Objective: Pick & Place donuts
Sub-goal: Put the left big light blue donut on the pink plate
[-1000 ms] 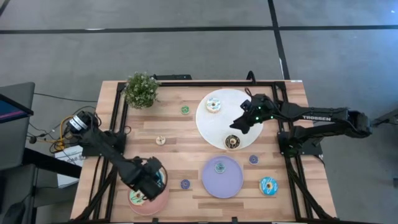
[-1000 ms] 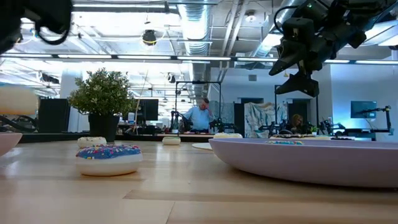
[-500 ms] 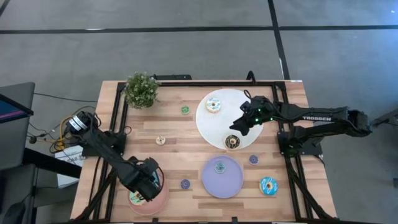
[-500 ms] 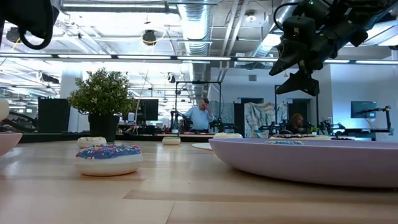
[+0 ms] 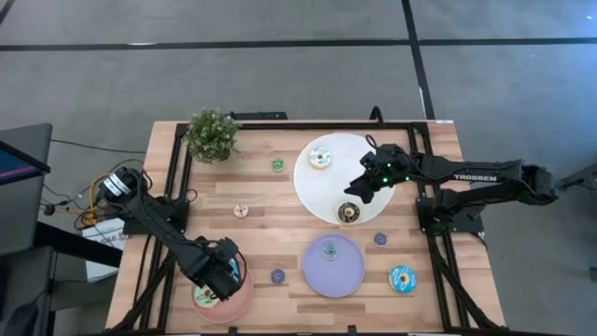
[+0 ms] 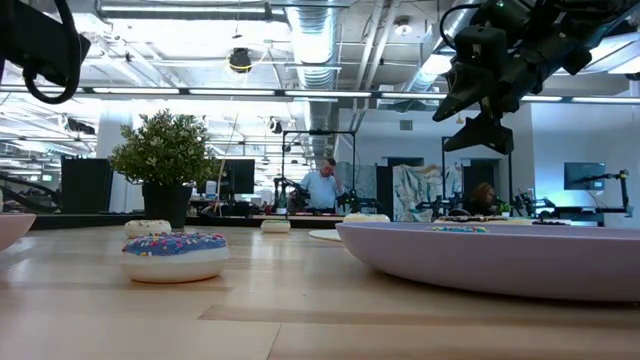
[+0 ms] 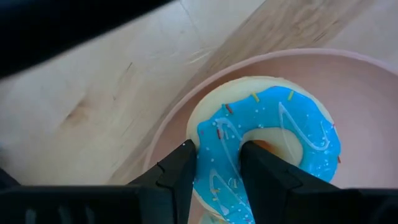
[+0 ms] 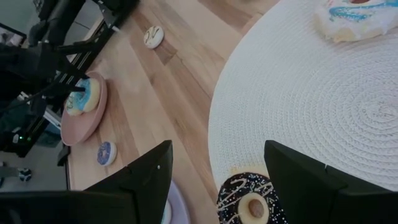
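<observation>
We see the left tool down over the pink plate at the near left of the surface, clenched on the blue donut resting on that plate. Further in, a small donut sits on the purple plate. The right tool hovers released above the white plate, near the chocolate donut; a white-iced donut lies at the far side.

The left gripper hides most of the pink plate's donuts.
</observation>
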`<move>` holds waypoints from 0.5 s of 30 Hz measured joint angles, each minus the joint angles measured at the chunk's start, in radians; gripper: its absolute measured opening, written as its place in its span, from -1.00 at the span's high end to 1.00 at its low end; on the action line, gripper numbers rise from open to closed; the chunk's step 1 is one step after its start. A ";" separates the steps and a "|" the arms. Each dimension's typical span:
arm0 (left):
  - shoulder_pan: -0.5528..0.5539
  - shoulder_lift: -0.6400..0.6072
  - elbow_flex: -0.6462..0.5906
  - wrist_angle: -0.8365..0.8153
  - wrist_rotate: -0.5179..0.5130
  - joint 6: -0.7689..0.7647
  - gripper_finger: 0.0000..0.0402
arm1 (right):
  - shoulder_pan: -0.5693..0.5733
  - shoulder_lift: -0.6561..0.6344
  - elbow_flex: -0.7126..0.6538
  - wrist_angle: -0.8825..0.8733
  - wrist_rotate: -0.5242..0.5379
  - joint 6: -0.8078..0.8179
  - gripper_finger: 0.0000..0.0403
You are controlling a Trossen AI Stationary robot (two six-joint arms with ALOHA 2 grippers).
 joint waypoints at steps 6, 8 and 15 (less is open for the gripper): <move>0.001 0.000 0.000 -0.004 -0.008 0.009 0.42 | 0.000 0.000 0.000 0.000 0.023 -0.001 -0.21; 0.001 0.000 0.000 -0.004 -0.011 0.009 0.42 | 0.000 0.000 0.000 0.000 0.023 -0.001 -0.21; 0.001 0.000 0.000 -0.008 0.006 0.016 0.42 | -0.001 0.000 0.000 0.000 0.023 -0.002 -0.21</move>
